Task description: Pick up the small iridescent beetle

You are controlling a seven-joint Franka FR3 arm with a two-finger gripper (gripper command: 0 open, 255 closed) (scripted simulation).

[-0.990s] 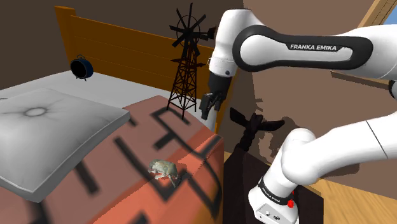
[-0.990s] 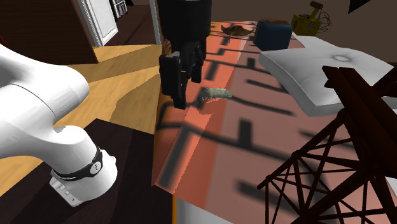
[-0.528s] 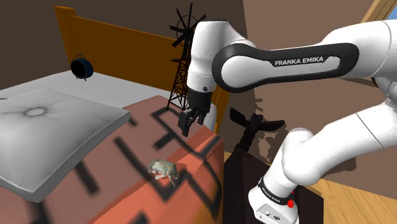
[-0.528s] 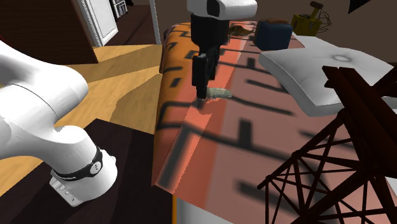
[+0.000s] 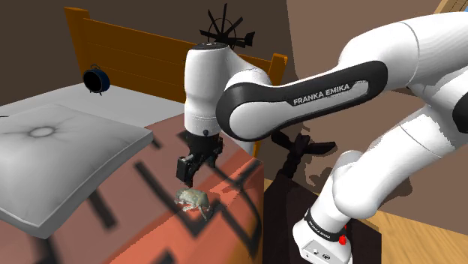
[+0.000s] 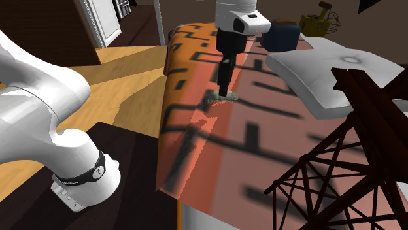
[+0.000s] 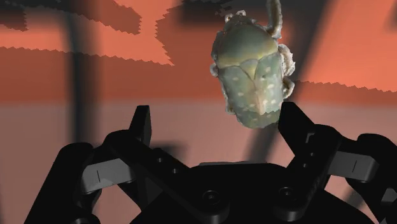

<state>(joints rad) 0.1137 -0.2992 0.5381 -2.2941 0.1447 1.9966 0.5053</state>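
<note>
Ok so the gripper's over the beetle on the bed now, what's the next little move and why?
Probably a small sideways nudge before lowering. The open gripper hangs just above the beetle on the orange bedspread, but the wrist view shows the beetle closer to one finger than the other. Centring it should let both fingers close evenly.

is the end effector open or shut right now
Open: in the wrist view the end effector has its black fingers apart, and the beetle is not clasped between them.
</note>
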